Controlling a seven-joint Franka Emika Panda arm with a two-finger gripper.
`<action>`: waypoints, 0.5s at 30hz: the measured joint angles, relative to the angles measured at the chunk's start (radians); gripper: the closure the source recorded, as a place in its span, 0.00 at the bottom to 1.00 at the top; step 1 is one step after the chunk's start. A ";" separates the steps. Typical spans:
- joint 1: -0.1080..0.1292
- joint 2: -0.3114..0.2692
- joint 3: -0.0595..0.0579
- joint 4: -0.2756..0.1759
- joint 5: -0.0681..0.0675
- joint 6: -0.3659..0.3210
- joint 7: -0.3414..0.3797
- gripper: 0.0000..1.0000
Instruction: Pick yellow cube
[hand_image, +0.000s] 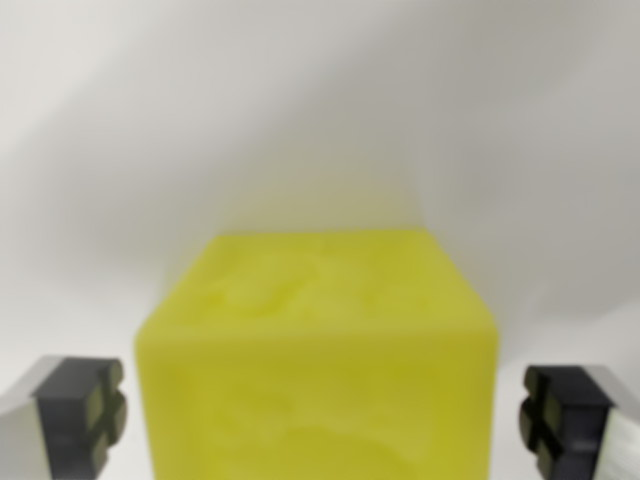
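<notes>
Yellow cube (318, 360), fingers (80, 415) apart (both untouching)

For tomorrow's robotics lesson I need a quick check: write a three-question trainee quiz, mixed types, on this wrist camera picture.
1. True or false: the claw is shut on the yellow cube.
2. Where is the cube? A) between the two fingers B) outside the left finger C) out of view
3. Fill in: the surface behind the cube is plain ____.

Key: 1 false, a gap shows beside each finger; 2 A; 3 white.
</notes>
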 joint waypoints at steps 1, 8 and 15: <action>0.000 0.007 0.000 0.002 0.003 0.005 -0.002 0.00; 0.006 0.028 -0.002 0.009 0.020 0.019 -0.014 1.00; 0.006 -0.010 -0.005 -0.002 0.010 -0.007 -0.005 1.00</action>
